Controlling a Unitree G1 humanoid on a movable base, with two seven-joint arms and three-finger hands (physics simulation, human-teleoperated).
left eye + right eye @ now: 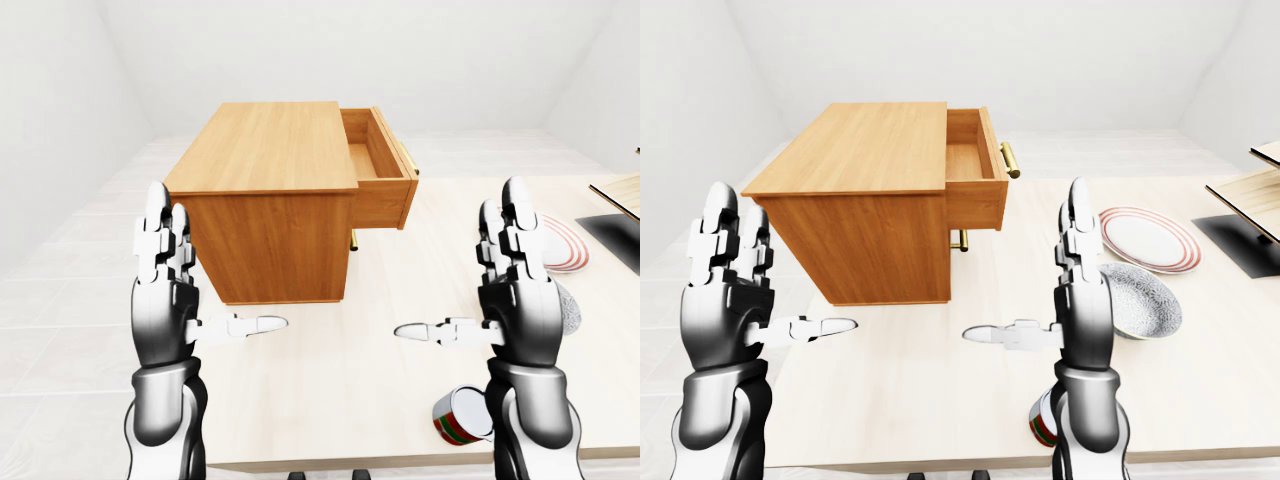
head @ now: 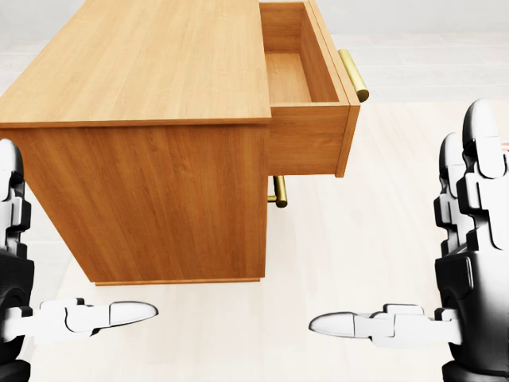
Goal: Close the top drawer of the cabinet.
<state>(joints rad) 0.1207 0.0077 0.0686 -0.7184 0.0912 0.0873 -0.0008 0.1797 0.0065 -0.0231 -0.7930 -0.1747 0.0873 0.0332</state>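
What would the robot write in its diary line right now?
top drawer: open | left hand: open, away from cabinet | right hand: open, not touching

The cabinet (image 1: 275, 200) stands on the table (image 1: 400, 290), toward the left in the left-eye view. Its top drawer (image 2: 306, 95) sticks out of its right side, with a handle (image 2: 353, 74) on the drawer's right end. A second handle (image 2: 278, 192) sits lower down, under the drawer.

The left hand (image 1: 165, 290) is held up below the cabinet, and the right hand (image 1: 515, 295) is up on the right, well apart from the drawer.

In the right-eye view, a plate (image 1: 1150, 238) lies on the table right of the right hand. A bowl (image 1: 1145, 303) lies just below the plate. A can (image 1: 458, 415) lies near the table's bottom edge, beside the right arm.
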